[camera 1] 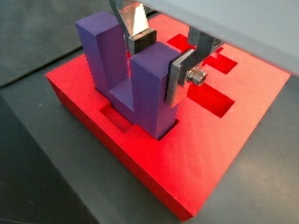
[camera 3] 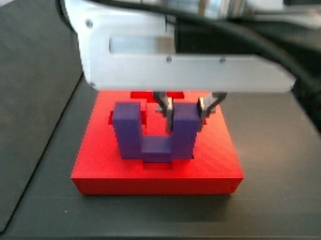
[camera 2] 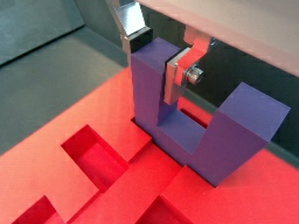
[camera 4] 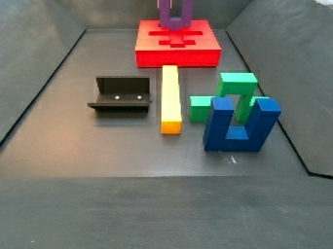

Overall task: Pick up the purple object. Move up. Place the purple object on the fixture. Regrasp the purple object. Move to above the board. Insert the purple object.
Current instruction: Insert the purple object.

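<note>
Silver fingers (camera 1: 187, 72) of the gripper (camera 1: 162, 59) pinch one prong of the purple object (camera 1: 140, 83), which stands upright with its bottom in a slot of the red board (camera 1: 222, 162), straight below the gripper

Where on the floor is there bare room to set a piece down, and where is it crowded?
Free: the wide strip in front of the fixture, yellow bar and blue block; also left of the fixture. Crowded: the green block touches the blue block beside the bar. The gripper holds the purple object on the board.
</note>
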